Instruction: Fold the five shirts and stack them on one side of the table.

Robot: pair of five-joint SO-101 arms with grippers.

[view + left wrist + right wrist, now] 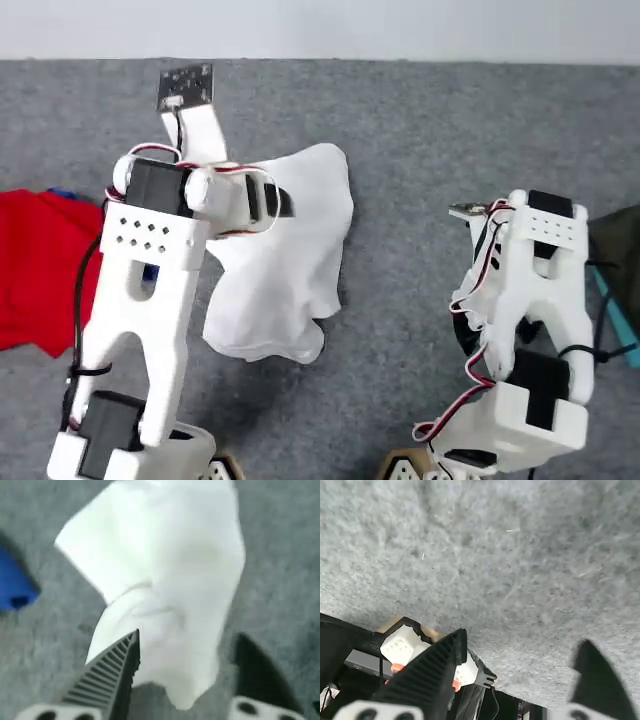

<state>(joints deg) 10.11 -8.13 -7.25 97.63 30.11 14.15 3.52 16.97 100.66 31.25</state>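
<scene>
A crumpled white shirt [285, 260] lies on the grey felt near the middle of the table. My left gripper [187, 650] hangs open just above it, and the white cloth [165, 580] spreads out beneath and between the ridged finger [115, 675] and the black finger [255, 675]. In the high view the left gripper [278, 200] sits over the shirt's upper left part. A red shirt [40, 260] lies flat at the left edge. My right gripper [520, 650] is open over bare felt, holding nothing, on the right arm [530, 300] folded back at the right.
A dark green garment [620, 250] and a teal strip [610, 310] lie at the right edge. A blue piece [15, 585] shows beside the white shirt, near the red one. The right arm's base [402, 645] stands at the table's front edge.
</scene>
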